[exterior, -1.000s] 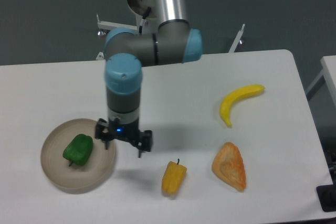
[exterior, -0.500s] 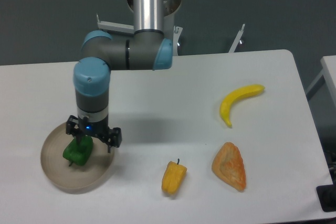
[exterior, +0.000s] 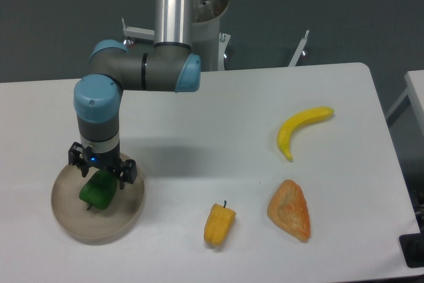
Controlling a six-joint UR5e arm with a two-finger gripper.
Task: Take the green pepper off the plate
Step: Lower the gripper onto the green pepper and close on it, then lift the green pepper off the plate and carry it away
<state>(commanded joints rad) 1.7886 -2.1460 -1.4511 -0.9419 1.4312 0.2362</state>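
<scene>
One green pepper [exterior: 98, 190] on plate [exterior: 79, 226], stem toward the near edge; gripper [exterior: 101, 172] above it, fingers apart; yellow pepper [exterior: 218, 224] well right

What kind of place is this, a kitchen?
Probably a robot lab, not a kitchen: a grey-and-blue robot arm bolted at a bare white table, with toy-like food such as a yellow banana.

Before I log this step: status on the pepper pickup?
Claw above green pepper, grip unclear. Pepper on plate. Nothing in the way.
</scene>
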